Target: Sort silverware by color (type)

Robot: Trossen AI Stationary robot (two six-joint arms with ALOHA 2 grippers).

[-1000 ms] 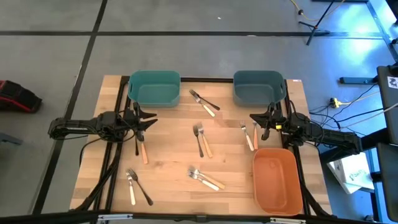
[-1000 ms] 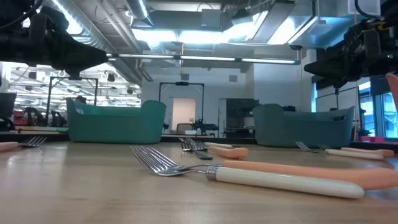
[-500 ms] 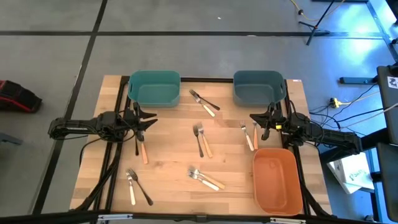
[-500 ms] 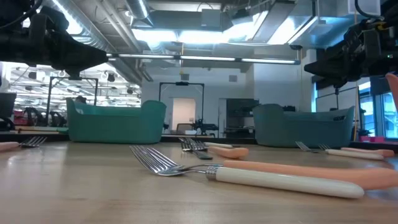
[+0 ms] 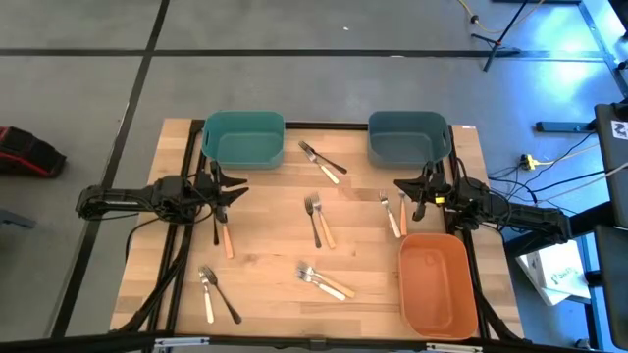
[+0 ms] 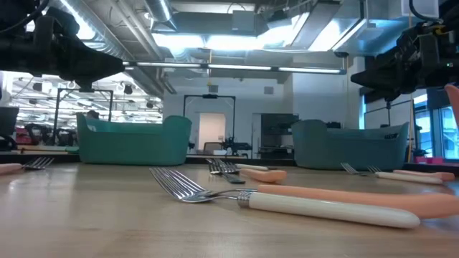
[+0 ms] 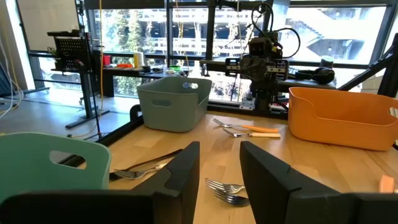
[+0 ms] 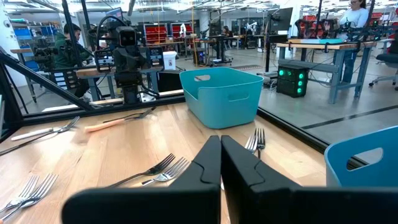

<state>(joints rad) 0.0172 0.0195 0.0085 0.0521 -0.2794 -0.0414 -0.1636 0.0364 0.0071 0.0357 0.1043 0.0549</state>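
heads up: left tool (image 5: 233, 186) fingers apart, empty, hovering by the teal bin (image 5: 244, 137) | right tool (image 5: 407, 186) pinched closed, empty | silverware (image 5: 317, 219) scattered in crossed pairs on the counter (image 5: 265, 245) | you'll likely snag two forks at once

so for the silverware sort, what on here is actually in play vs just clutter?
In play:
- forks scattered across the table
- two teal bins, orange bin, all empty
- left gripper, open
- right gripper, shut

Clutter:
- red-and-black bag on the floor
- cables off the table's right
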